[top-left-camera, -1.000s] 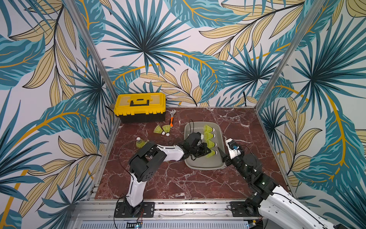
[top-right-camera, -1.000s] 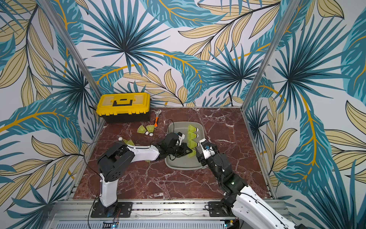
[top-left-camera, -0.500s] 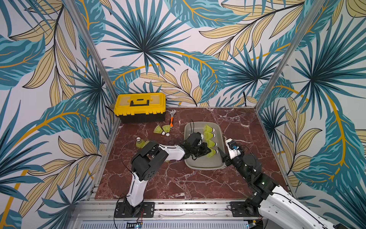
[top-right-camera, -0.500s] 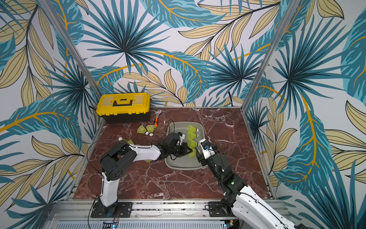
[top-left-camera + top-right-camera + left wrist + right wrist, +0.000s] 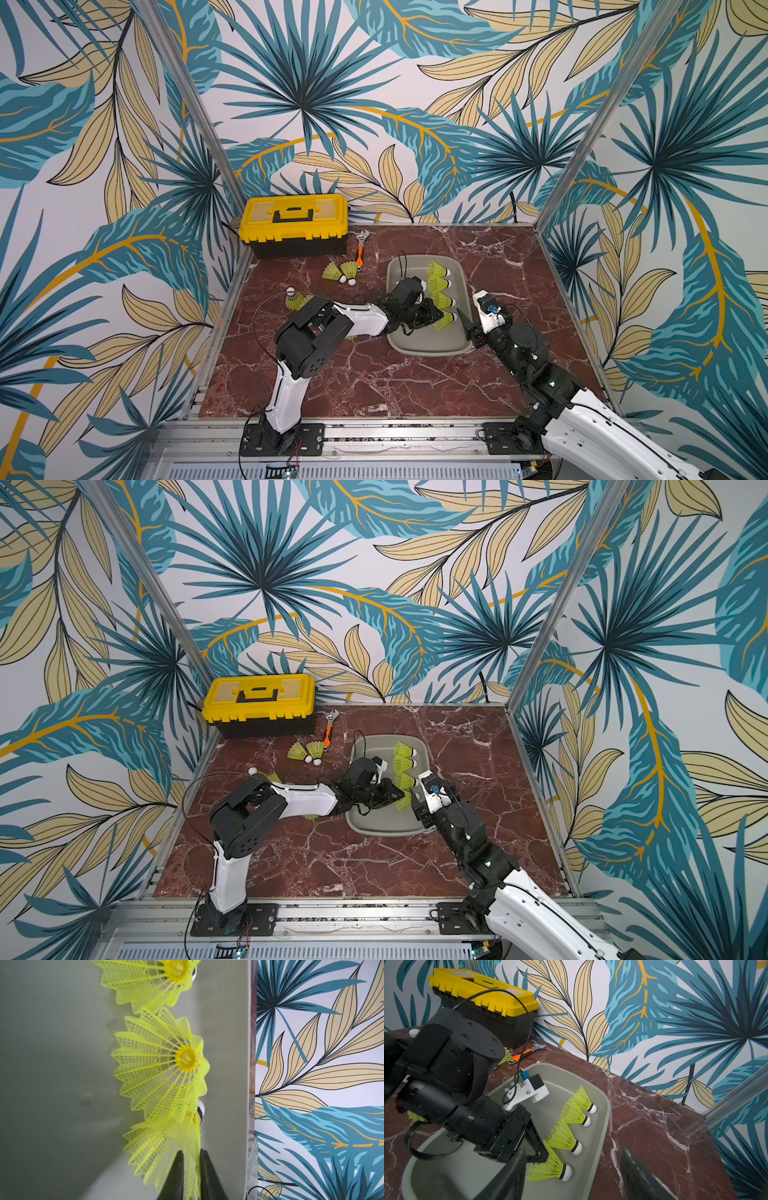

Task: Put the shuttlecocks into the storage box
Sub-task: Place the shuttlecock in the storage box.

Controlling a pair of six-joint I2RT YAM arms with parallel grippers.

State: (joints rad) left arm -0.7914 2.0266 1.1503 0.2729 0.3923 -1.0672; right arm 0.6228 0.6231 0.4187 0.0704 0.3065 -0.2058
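1. Hovering at the near right corner of the storage box point(image 5: 428, 352), the right gripper point(image 5: 572, 1153) is standing wide open, empty.
2. Left gripper point(image 5: 192, 1152) is reaching into the box, jaws narrowly flanking the skirt of the nearest shuttlecock point(image 5: 550, 1169); whether they are pinching it, I cannot tell.
3. That shuttlecock is lying on the box floor, axis crosswise, white tip facing the right wall, ending a row of four.
4. Loose shuttlecocks point(image 5: 348, 270) are lying farther left on the table point(image 5: 374, 386), nearer the left arm.
5. Marble is looking flat and hard; toolbox point(image 5: 295, 218) and wrench point(image 5: 360, 253) are sitting at the back left.
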